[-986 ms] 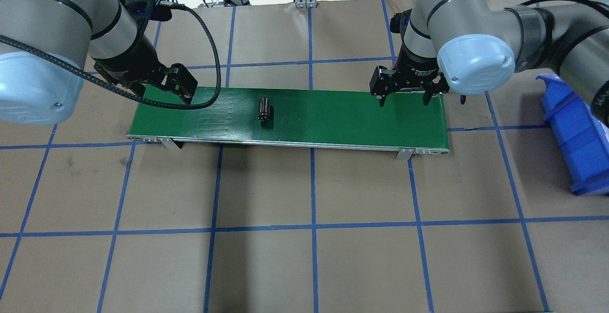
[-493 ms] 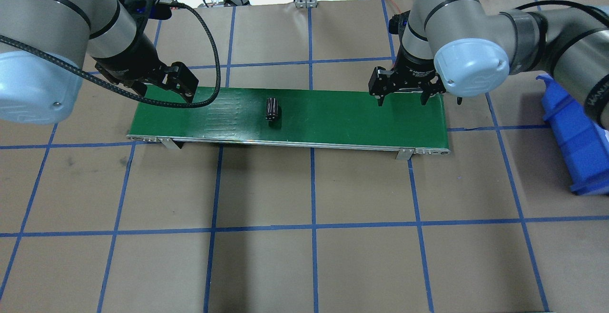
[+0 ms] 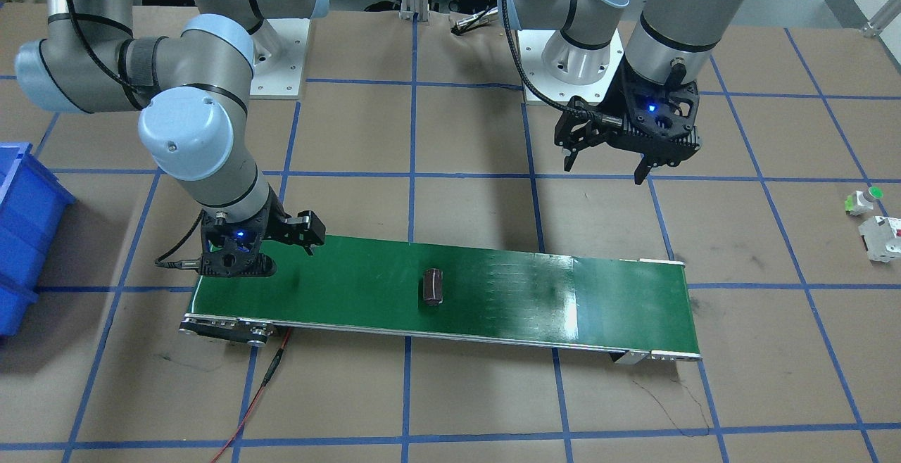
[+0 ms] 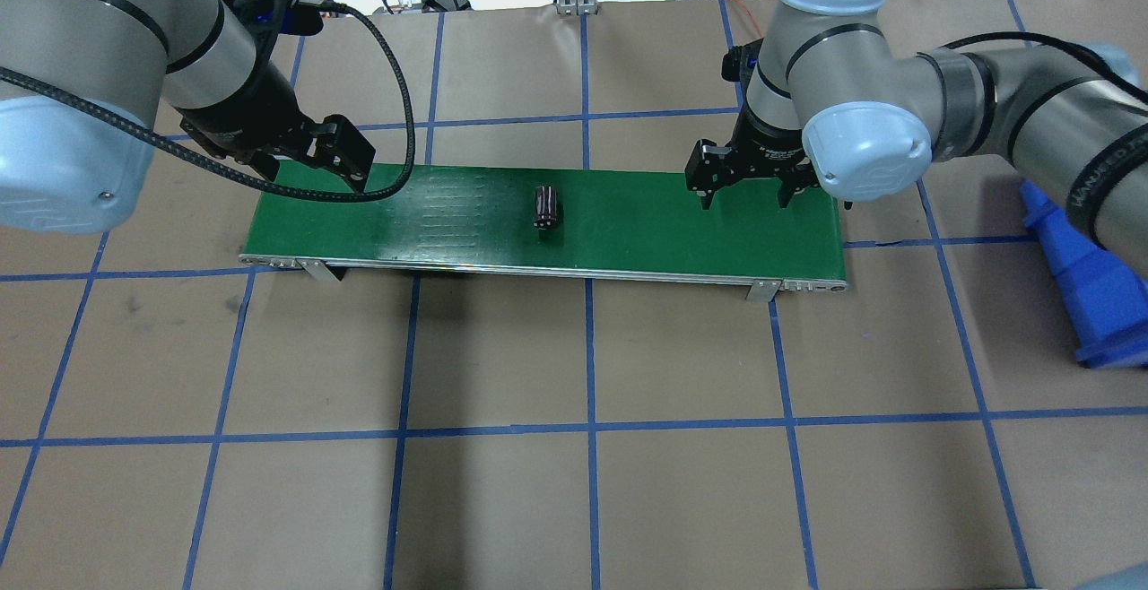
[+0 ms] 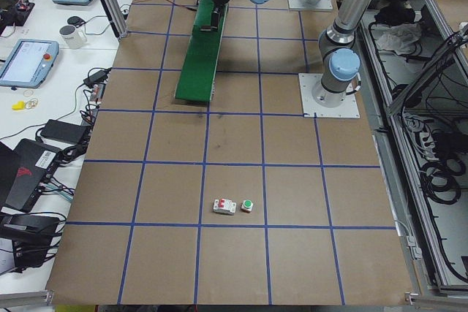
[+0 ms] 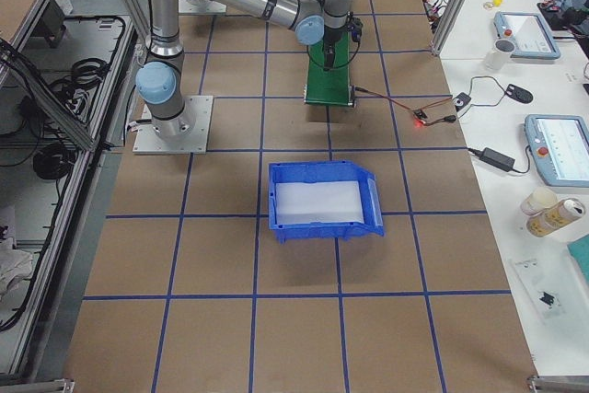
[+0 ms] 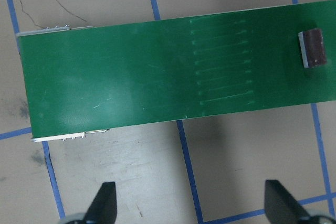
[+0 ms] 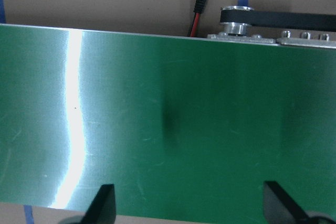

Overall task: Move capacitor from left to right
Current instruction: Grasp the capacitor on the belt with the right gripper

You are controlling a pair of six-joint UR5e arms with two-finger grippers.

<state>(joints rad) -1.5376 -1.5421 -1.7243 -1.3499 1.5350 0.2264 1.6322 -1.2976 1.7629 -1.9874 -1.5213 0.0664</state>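
Observation:
The capacitor (image 4: pixel 546 207), a stubby dark cylinder, lies on its side near the middle of the green conveyor belt (image 4: pixel 646 231). It also shows in the front view (image 3: pixel 433 287) and at the right edge of the left wrist view (image 7: pixel 311 48). My left gripper (image 4: pixel 314 173) is open and empty, raised over the belt's left end and its far edge (image 3: pixel 603 171). My right gripper (image 4: pixel 743 203) is open and empty, low over the belt's right part, with only bare belt (image 8: pixel 173 119) under it. The capacitor lies between the two grippers, apart from both.
A blue bin (image 4: pixel 1085 294) stands on the table past the belt's right end. A white part with a green cap (image 3: pixel 864 199) and a white boxy part with a red mark (image 3: pixel 883 236) lie far out on my left. A red cable (image 3: pixel 260 385) runs from the belt's right end.
The capacitor has travelled right along the belt, from left of centre to about the middle. My right gripper has moved down a little over the belt. The left gripper has barely moved.

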